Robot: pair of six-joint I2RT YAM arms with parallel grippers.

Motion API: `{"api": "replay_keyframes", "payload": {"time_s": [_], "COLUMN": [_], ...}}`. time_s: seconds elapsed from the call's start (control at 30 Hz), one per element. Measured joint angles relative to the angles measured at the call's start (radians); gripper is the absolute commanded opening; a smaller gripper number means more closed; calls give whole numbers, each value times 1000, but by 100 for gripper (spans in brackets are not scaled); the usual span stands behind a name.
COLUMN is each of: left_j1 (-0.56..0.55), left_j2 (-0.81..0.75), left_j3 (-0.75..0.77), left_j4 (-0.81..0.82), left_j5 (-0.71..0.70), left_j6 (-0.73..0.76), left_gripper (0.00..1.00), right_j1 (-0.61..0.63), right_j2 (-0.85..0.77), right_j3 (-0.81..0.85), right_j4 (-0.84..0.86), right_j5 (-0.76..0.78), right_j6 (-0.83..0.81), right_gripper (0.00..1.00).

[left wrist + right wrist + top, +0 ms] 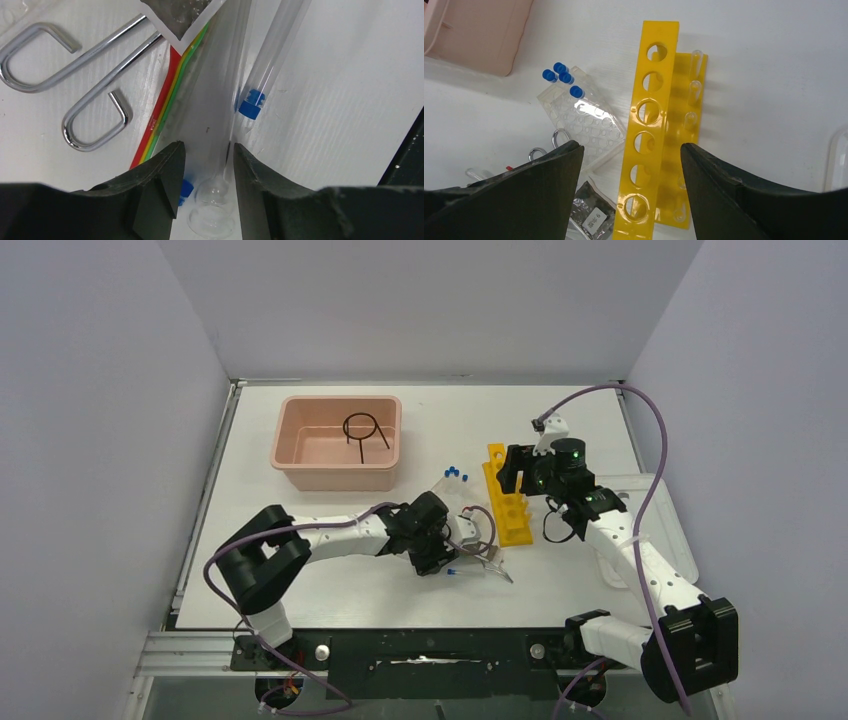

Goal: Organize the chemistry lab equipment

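Chemistry lab equipment [508,515] sat bunched on the worktop [450,420], from centre toward 4 o'clock in my top view. Black wire ring with legs stood upright inside the pink tub [335,478] at 11 o'clock, well apart from the rest.

Yellow holed rack [670,65] stood just off centre toward 3 o'clock, its long axis running 12 to 6. Clear tube rack [584,120] lay just beside it on the 9 o'clock side, with four blue-capped clear tubes [561,75] at its far end.

Right pincer [632,146] hung over the yellow rack with jaws spread wide either side of it. They were not touching it, released, grasping nothing.

Left pincer [206,150] was low over the clutter at 6 o'clock of the clear rack. Its jaws stood partly apart and I logged it as released. They straddled one clear tube [216,125] lying on the worktop. That tube ran close along the 3 o'clock finger, with a gap on the 9 o'clock side.

A second tube [251,104], blue cap toward me, lay just beside it at 1 o'clock. Thin coloured sticks [167,100] in red, yellow and green lay side by side at 11 o'clock of the jaws, their far end under a small foil packet [185,15]. Metal tongs [115,75] lay flat at 10 o'clock, just beside the sticks.

White lid [672,530] lay at 3 o'clock, partly under my right arm.
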Motion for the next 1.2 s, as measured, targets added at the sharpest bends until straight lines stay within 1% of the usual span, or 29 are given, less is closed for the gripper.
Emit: {"api": "replay_keyframes", "payload": {"time_s": [0.13, 0.23, 0.3, 0.33, 0.4, 0.47, 0.9, 1.2], "left_j1": [0, 0, 0, 0, 0, 0, -11, -12], "left_j2": [29, 30, 31, 33, 35, 39, 44, -50], "left_j3": [23, 25, 28, 30, 32, 37, 66, 79], "left_j4": [-6, -10, -13, -13, -14, -19, -92, -158], "left_j5": [4, 4, 3, 3, 0, -2, -15, -22], "left_j6": [9, 10, 11, 11, 12, 14, 13, 15], "left_gripper": [40, 36, 31, 26, 13, 10, 9, 9], "right_j1": [0, 0, 0, 0, 0, 0, -1, -1], "right_j2": [-3, -4, -4, -4, -4, -4, -4, -2], "right_j3": [-1, -1, -2, -2, -2, -2, -2, -2], "right_j4": [0, 0, 0, 0, 0, 0, 1, 9], "right_j5": [0, 0, 0, 0, 0, 0, -3, -4], "right_j6": [0, 0, 0, 0, 1, 1, 2, 2], "right_gripper": [73, 73, 73, 73, 73, 73, 73, 73]}}
